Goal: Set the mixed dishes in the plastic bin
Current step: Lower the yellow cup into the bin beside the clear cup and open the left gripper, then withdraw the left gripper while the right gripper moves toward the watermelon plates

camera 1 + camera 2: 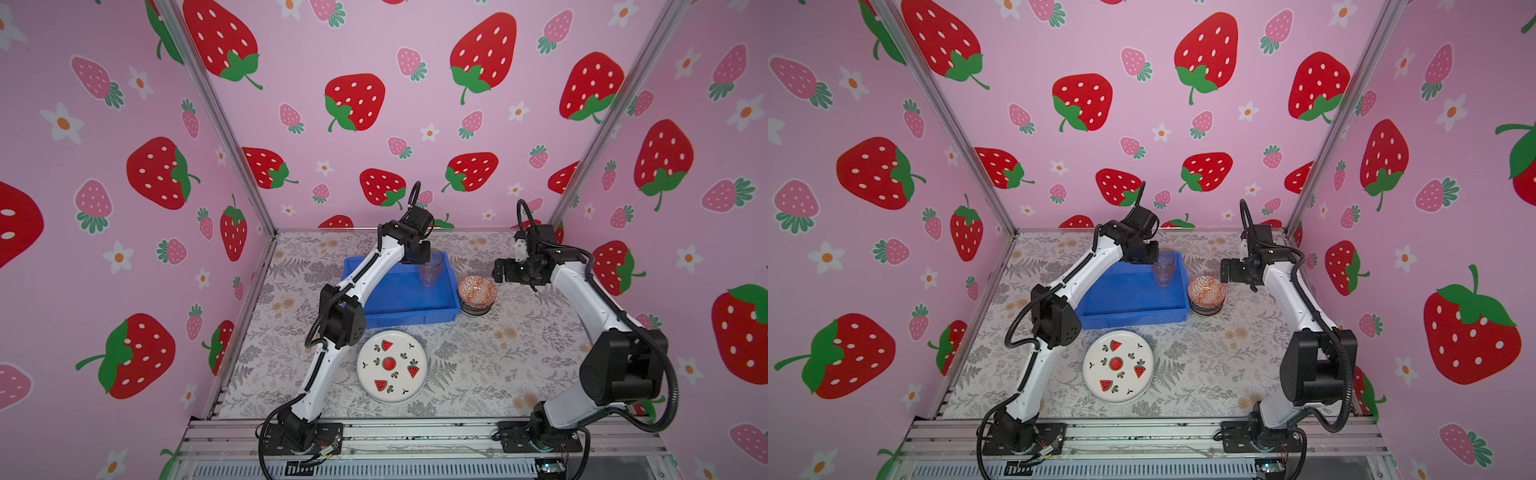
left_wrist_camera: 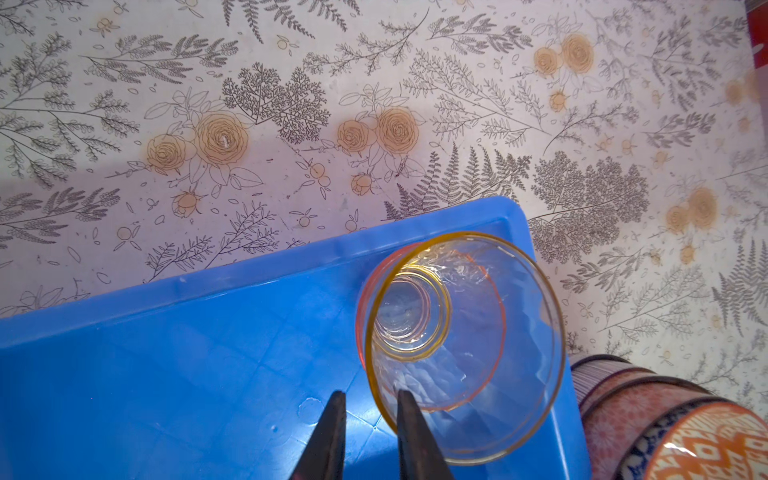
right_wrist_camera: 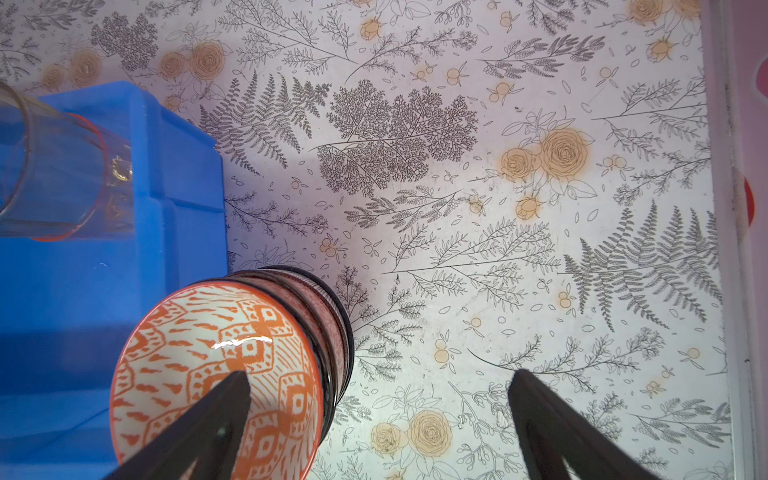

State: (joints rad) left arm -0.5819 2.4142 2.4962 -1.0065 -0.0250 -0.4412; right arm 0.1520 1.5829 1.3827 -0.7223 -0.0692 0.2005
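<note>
The desk (image 1: 498, 365) is a flat sheet printed with grey ferns and faded orange roses. On its far half sits the plastic bin (image 1: 411, 318), a bright blue rectangular tub with low walls and a rolled rim; its smooth floor shows faint moulded lines in the left wrist view (image 2: 166, 374).

Nearer the arms' bases, apart from the bin, lies a round white plate (image 1: 392, 368) with red watermelon slices, seen only in both top views (image 1: 1118, 366).

Just beside the bin's right wall stands a stack of glossy patterned bowls (image 1: 477, 291); the right wrist view shows the top one's orange-and-white inside (image 3: 216, 365) and the striped, speckled ones under it.

In the bin's far right corner stand clear glass tumblers (image 1: 430, 268), a yellow-rimmed one nested in a red-rimmed one (the nesting reads only from the wrist views (image 2: 465, 345)).

The left arm (image 1: 374, 270) arches over the bin, wrist pointing down. The left fingers (image 2: 328, 436) are slightly parted astride the yellow rim, with blue showing in the gap.

The right arm (image 1: 577, 291) is bent with its wrist above the desk near the bowls. The right fingers (image 3: 548, 424) are spread wide, holding nothing.
</note>
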